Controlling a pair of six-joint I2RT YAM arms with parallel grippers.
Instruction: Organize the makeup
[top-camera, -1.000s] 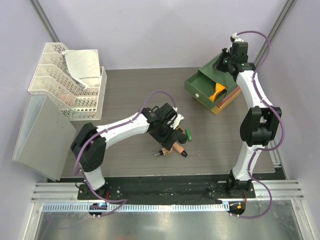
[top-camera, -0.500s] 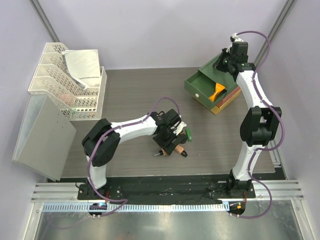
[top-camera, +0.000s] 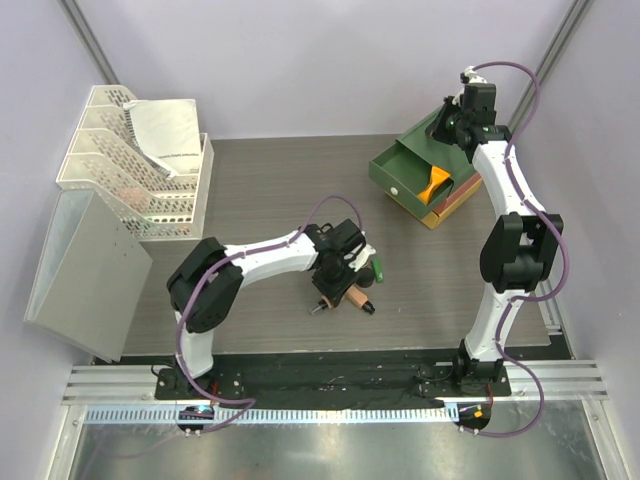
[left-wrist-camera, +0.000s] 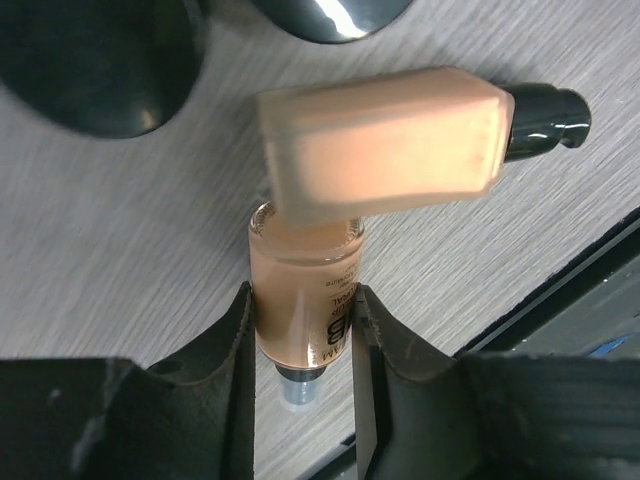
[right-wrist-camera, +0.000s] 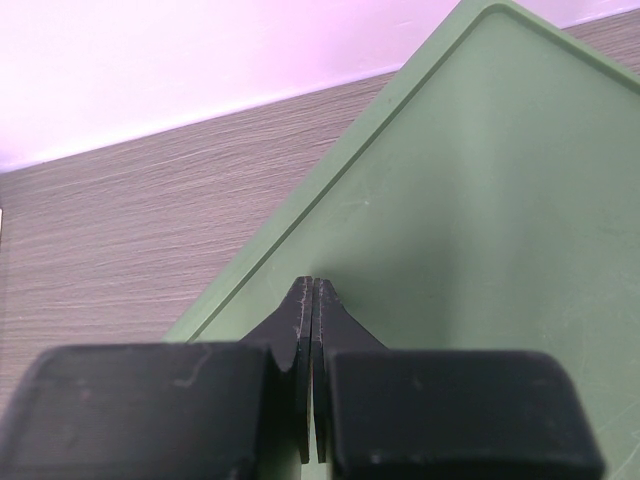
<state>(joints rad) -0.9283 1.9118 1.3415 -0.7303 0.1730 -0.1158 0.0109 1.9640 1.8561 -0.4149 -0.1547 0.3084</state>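
Grey counter (left-wrist-camera: 150, 220), near its middle: the left pincer (left-wrist-camera: 302, 310) pinches the round peach bottle (left-wrist-camera: 305, 275), so lift slowly, I judge, because the square peach bottle (left-wrist-camera: 385, 140) lies across its 12 o'clock end; the right pincer (right-wrist-camera: 312, 300) is pressed together.

Grey wood-grain tabletop (top-camera: 260, 190). Between the fingers of the left pincer (top-camera: 332, 288), lying flat and touched on both sides: round peach bottle with a small pale cap (left-wrist-camera: 300, 320). Just past the fingertips, crosswise and overlapping that bottle's end: flat rectangular peach bottle with black cap (left-wrist-camera: 385, 140). Farther out from the pincer: glossy black round compact (left-wrist-camera: 90, 60), a second one (left-wrist-camera: 330, 10) beside it. Near, to the pincer's right: green tube (top-camera: 378, 268). Well apart to its left: white perforated plastic tray rack (top-camera: 130, 170), and a tilted grey flat-sided box (top-camera: 85, 260) at the tabletop's left edge. Well apart, far right: stacked green, orange and yellow drawer box (top-camera: 405, 165).
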